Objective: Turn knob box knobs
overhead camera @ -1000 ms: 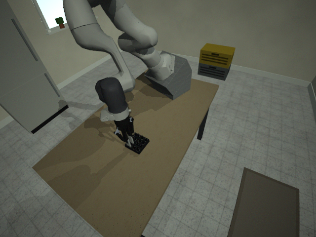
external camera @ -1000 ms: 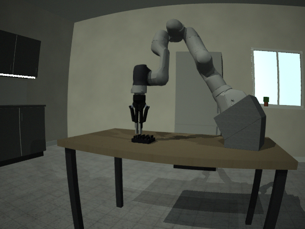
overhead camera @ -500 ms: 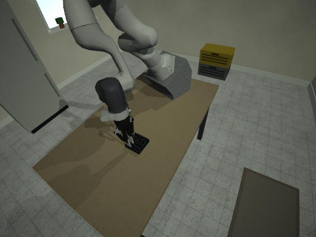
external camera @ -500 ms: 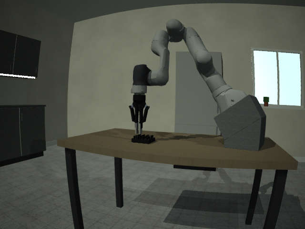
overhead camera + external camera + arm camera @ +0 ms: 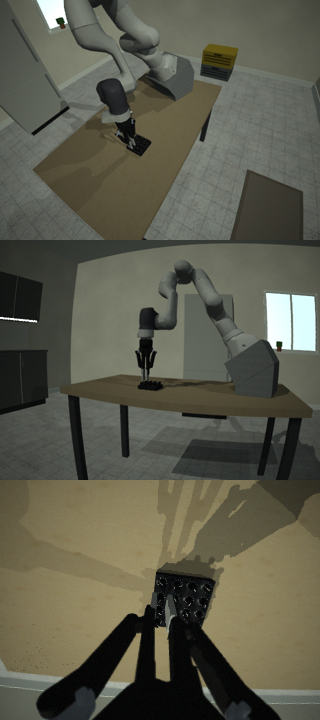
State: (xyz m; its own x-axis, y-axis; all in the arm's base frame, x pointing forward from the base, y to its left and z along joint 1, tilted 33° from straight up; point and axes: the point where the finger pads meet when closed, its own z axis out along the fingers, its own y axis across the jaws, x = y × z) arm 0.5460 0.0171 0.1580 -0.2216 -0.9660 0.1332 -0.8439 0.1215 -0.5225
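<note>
Tool (image 5: 132,147) (image 5: 145,380) (image 5: 161,600): open just a little, 2 fingers pointing down with a narrow gap between them, tips close over 1 side of the knobs
Knob box (image 5: 142,145) (image 5: 150,387) (image 5: 195,594): flat on the desk (image 5: 160,129) (image 5: 180,404) (image 5: 260,610), below the tool
Knob pointers: too small to tell

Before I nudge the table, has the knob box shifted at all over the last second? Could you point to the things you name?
No, the knob box (image 5: 144,147) (image 5: 150,387) (image 5: 200,578) shows no visible shift; it sits at the same spot relative to the table edge (image 5: 178,173) (image 5: 180,408).
</note>
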